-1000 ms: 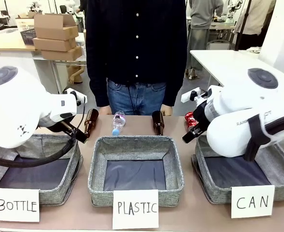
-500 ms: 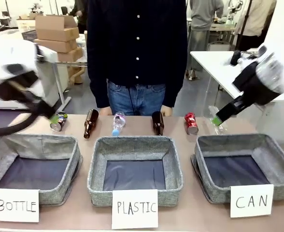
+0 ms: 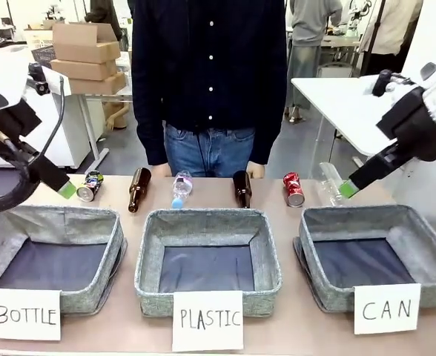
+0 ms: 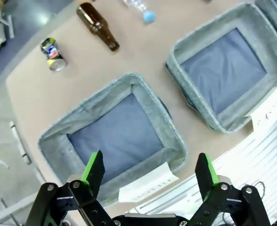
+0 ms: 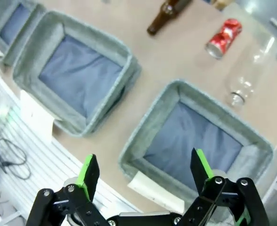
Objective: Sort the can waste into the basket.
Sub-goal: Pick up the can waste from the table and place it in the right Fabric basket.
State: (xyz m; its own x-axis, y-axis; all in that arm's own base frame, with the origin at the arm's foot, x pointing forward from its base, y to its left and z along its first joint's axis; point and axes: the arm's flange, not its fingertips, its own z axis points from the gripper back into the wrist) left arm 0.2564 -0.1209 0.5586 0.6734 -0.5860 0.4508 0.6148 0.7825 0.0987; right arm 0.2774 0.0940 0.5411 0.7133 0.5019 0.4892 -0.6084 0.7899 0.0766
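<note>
Facing the person (image 3: 210, 74) across the surface (image 3: 292, 334), the front view has the red can (image 3: 294, 189) lying on its side just beyond the far rim of the CAN basket (image 3: 328, 291), at its picture-left corner. The can sits between a brown bottle (image 3: 242, 188) and a clear bottle (image 3: 329, 180). The dark blue can (image 3: 90, 186) lies at the other end of the row, behind the BOTTLE basket (image 3: 92, 293). The left hand (image 3: 64, 190) hangs raised near the blue can, and the right hand (image 3: 346, 189) hangs over the clear bottle. From here I cannot tell how their fingers stand.

In the left wrist view, the left hand's fingers stand wide apart with nothing between them, high over the BOTTLE basket. The dark blue can lies on the surface beyond it, near a second brown bottle (image 4: 98, 26).

In the right wrist view, the right hand's fingers are likewise spread and hold nothing, above the CAN basket. The red can lies past the basket's far rim, near the clear bottle but not touching it.
</note>
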